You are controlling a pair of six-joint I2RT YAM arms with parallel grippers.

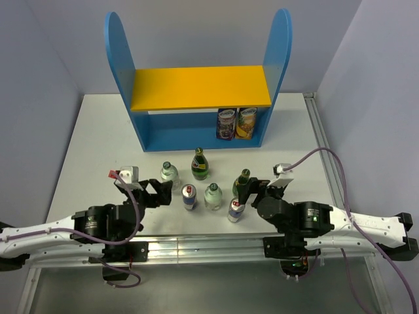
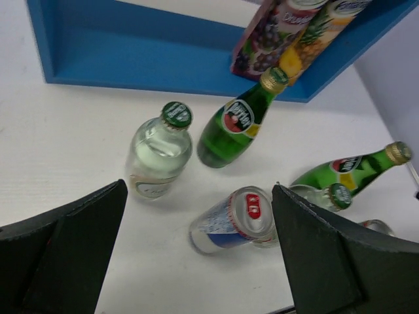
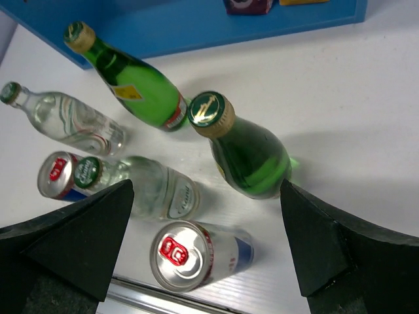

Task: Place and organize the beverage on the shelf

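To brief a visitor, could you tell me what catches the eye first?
The blue shelf, yellow board on top, stands at the table's far edge, with two fruit-printed cartons low on its right. Six drinks cluster in front, between the open left gripper and right gripper.

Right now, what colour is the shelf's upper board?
Yellow upper board, clearest in the top external view.

A white table [image 1: 98, 131] carries the blue shelf [image 1: 200, 88] at its far side, with two fruit-printed cartons [image 1: 227, 123] [image 1: 246, 123] on the right of the lower tier. In front of it, upright on the tabletop and close together, stand two clear bottles [image 1: 170, 175] [image 1: 212, 195], two green bottles [image 1: 200, 165] [image 1: 242, 183] and two cans [image 1: 189, 196] [image 1: 236, 209]
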